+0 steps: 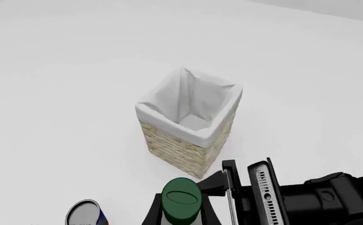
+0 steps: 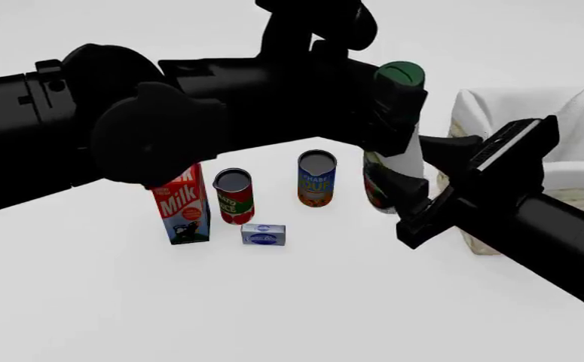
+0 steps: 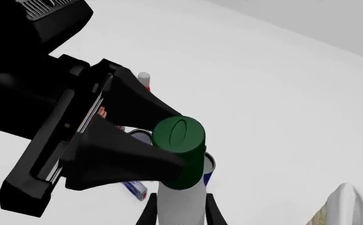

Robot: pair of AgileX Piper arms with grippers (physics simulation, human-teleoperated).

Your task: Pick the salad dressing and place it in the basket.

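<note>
I have the salad dressing pinched from both sides — the left gripper clamps its dark green cap, and the right gripper closes around the white body lower down. In the front view the bottle hangs at centre right, lifted above the table. The basket sits at the right edge, just beyond it. Lower left of the bottle stand the milk carton, two cans and a small box.

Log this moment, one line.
left gripper: clamped on cap of salad dressing | right gripper: flanking its body, contact unclear | basket: empty
</note>
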